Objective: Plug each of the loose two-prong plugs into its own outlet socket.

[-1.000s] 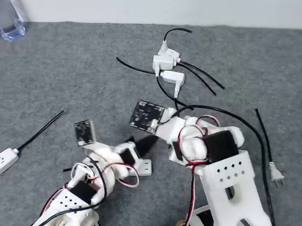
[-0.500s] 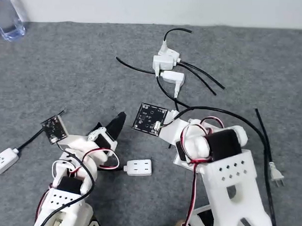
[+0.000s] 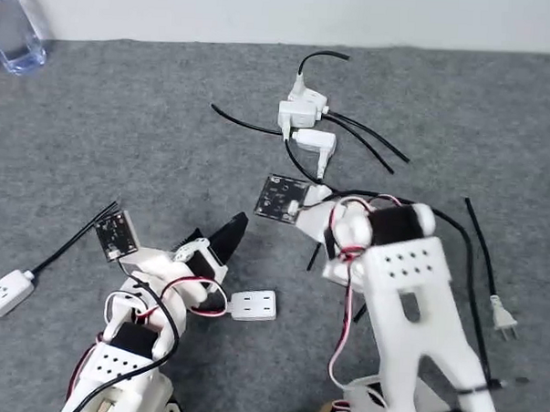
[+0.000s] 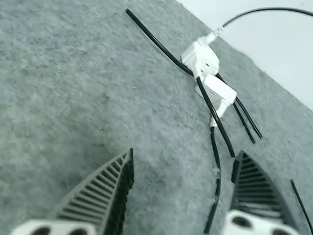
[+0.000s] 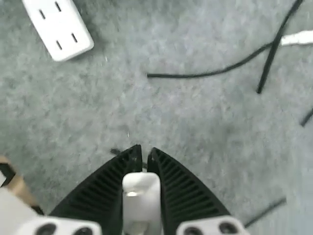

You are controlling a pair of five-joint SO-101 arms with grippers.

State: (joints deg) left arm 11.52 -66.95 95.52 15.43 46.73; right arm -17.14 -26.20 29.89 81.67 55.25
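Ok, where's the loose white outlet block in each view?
High view: outlet block flat on the grey mat, between the two arms.
Right wrist view: outlet block beyond the right gripper, slots up.
Left wrist view: faces away from it, toward the socket cluster.
Shared landmark: socket cluster, far middle in the high view.

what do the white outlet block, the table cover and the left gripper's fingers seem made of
White outlet block: smooth, slightly glossy moulded plastic, likely. Table cover: grey felt or short carpet, by its fuzzy matte fibres. Left gripper fingers: black matte plastic with ribbed faces, perhaps printed.
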